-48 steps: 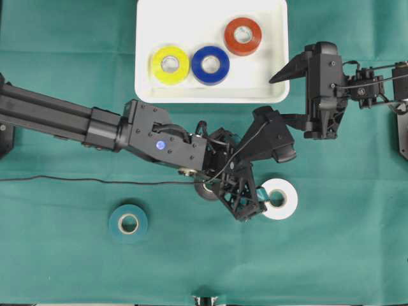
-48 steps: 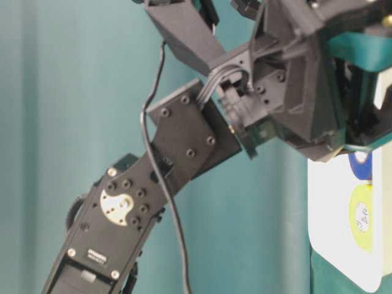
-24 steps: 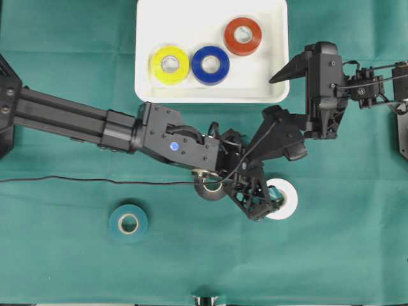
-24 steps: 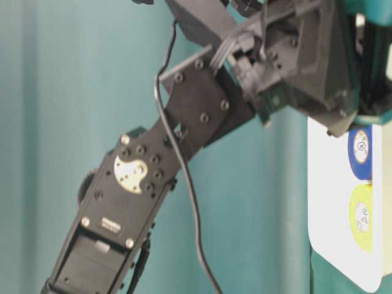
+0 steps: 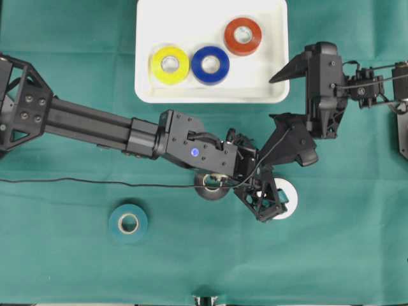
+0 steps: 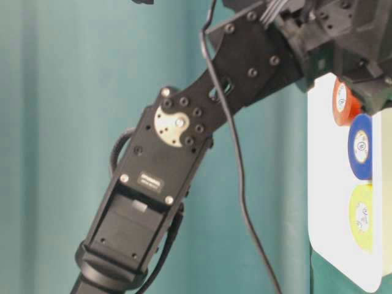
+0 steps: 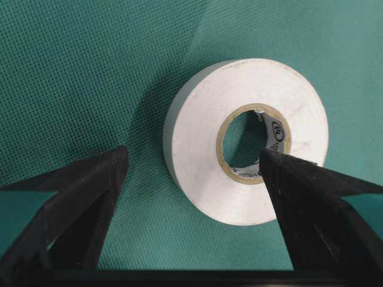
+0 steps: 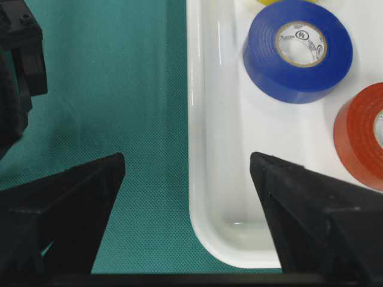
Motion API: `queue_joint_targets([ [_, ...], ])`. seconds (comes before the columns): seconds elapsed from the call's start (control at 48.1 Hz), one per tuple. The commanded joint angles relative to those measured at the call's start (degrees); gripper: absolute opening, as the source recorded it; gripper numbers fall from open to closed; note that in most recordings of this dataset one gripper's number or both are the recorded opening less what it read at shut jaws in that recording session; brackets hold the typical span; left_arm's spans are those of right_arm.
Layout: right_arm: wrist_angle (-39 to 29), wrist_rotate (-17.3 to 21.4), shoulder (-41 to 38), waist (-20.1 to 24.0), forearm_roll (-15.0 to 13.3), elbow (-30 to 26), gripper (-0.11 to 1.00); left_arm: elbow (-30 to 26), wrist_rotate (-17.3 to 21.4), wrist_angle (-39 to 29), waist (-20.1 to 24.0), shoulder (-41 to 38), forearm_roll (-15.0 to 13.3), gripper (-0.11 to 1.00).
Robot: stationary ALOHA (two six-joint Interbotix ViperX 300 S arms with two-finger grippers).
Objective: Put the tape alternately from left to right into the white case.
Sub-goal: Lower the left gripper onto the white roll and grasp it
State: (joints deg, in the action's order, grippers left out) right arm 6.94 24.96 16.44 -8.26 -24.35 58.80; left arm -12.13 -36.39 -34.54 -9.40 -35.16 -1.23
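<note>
Left wrist view shows me my left gripper spread wide over the white roll lying flat on the green cloth, one finger at its core.

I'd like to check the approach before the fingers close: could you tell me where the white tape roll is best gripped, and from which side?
Grip the white tape roll across one wall of its ring, coming from above: it lies flat on the cloth with its core hole up. The open left gripper already has one finger over the hole and the other outside the rim.
</note>
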Motion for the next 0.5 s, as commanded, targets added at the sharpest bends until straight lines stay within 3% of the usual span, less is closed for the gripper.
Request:
queue_joint_targets([
  [0.0,0.26,0.0,0.7,0.09,0.0,-0.53,0.83,-2.02,-0.18,-0.44,0.18,0.97,0.18,0.98],
  [0.478,0.18,0.09,0.7,0.09,0.0,-0.44,0.83,-2.02,-0.26,-2.02,0.26,0.18,0.26,0.96],
])
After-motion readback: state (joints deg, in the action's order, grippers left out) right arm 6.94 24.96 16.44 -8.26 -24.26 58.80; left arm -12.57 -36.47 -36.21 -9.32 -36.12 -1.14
